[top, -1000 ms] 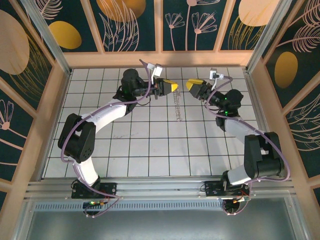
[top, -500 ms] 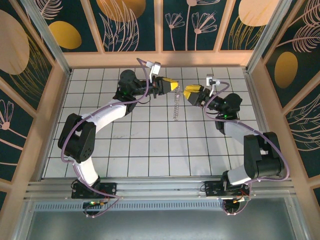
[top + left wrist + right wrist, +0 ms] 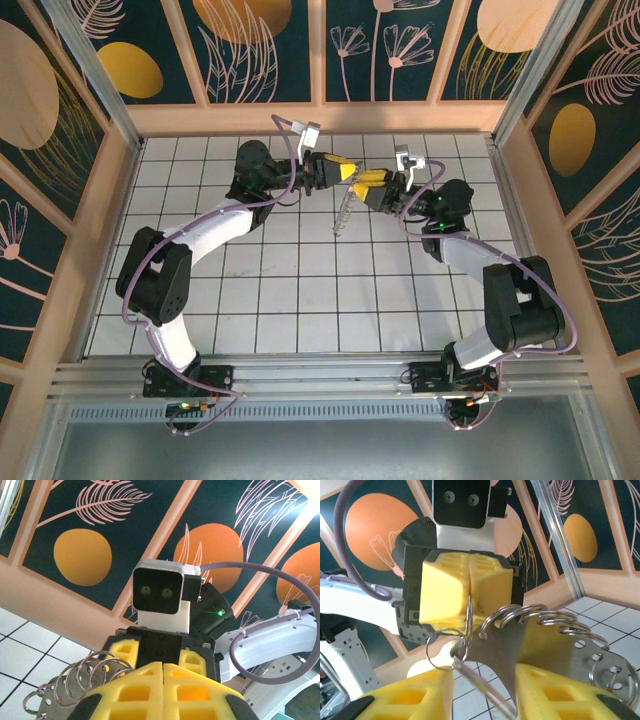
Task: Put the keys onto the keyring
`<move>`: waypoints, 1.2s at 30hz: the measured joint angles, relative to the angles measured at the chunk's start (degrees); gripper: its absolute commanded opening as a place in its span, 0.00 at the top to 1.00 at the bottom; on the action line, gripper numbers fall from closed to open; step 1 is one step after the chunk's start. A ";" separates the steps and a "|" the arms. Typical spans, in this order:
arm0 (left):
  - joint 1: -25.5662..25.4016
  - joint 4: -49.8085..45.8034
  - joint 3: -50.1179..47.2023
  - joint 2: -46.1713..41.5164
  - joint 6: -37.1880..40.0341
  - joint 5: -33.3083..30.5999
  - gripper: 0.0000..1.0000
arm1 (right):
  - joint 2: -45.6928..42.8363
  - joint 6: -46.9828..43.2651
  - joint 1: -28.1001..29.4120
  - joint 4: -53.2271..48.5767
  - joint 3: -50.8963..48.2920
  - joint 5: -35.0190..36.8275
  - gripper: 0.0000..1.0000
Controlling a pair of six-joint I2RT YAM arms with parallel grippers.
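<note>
Seen from above, nearest first: both arm bases bolted at the near edge of the tabletop (image 3: pixel 300 300), with wide bare white tiles ahead of them across the near and middle rows. Further in, both arms arching toward each other over the far middle tiles, well clear of the wooden rim on either side. Almost tip to tip there: left pincer (image 3: pixel 345 172) clenched on the keyring (image 3: pixel 341 215), pads pressed flat together with one wire loop pinched in the seam; right pincer (image 3: pixel 364 183) closing, yellow fingers (image 3: pixel 405 700) apart on either side of the thin sliver beneath that loop. Hanging from the left pincer, a short string of coiled wire loops, lifted off the tiles, its lower end trailing toward the near side. Just beneath the pinched loop, a thin pinkish sliver, too blurred to tell as a key. Beyond, near both wrists, the far wooden rim and leaf-patterned wall panels.
</note>
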 measured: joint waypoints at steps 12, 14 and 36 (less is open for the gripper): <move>0.07 0.42 -0.02 0.00 -0.02 -0.63 1.00 | 0.00 -0.33 0.46 -0.52 0.00 -1.46 1.00; 0.07 0.42 -0.04 0.00 -0.02 -0.96 1.00 | 0.00 -0.79 0.85 -1.18 0.00 -1.42 1.00; 0.07 2.40 -2.67 0.00 -0.13 -5.68 1.00 | 0.90 -1.62 2.95 -5.75 -0.28 5.01 0.63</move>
